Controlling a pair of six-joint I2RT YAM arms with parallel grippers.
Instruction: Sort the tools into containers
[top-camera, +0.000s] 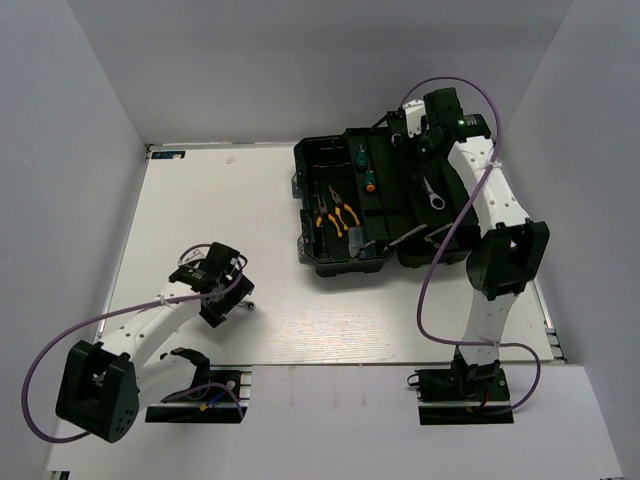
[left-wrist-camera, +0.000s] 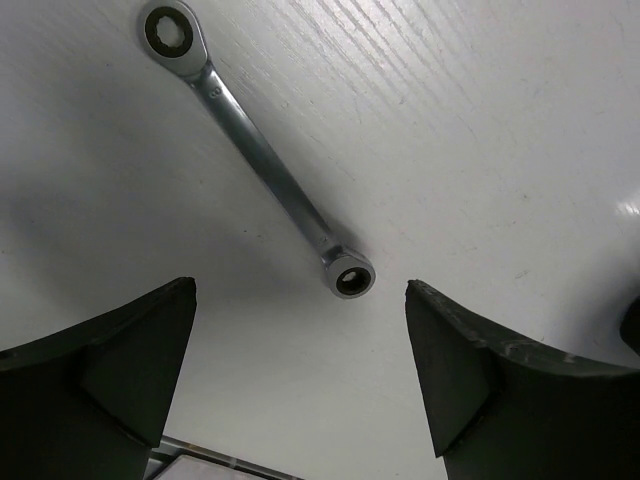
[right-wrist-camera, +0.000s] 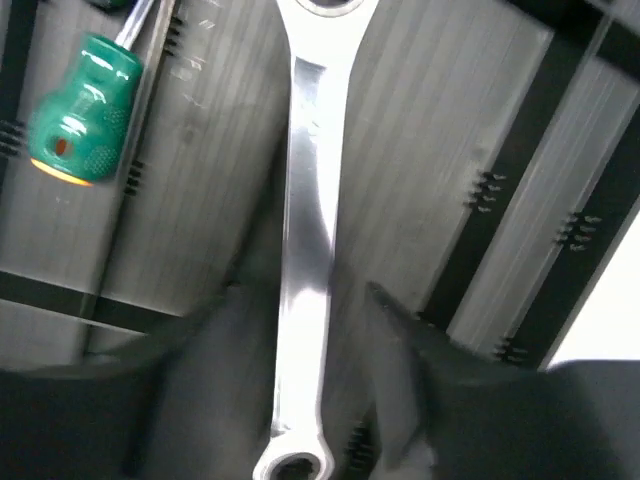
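A short silver wrench (left-wrist-camera: 265, 165) lies flat on the white table. My left gripper (left-wrist-camera: 300, 288) hangs open just short of its near ring end, touching nothing; from above, the left gripper (top-camera: 235, 298) is at the table's left. The longer silver wrench (right-wrist-camera: 308, 200) lies in a right compartment of the black toolbox (top-camera: 345, 268). My right gripper (right-wrist-camera: 300, 290) straddles its handle, fingers blurred and parted, with a gap on the right side. Two green-handled screwdrivers (top-camera: 369, 180) and two yellow-handled pliers (top-camera: 345, 215) lie in other compartments. One screwdriver (right-wrist-camera: 80, 120) shows left of the wrench.
The toolbox stands open at the table's far right, its lid half under my right arm (top-camera: 490, 220). White walls close in the table on the left, back and right. Both arm bases sit at the near edge.
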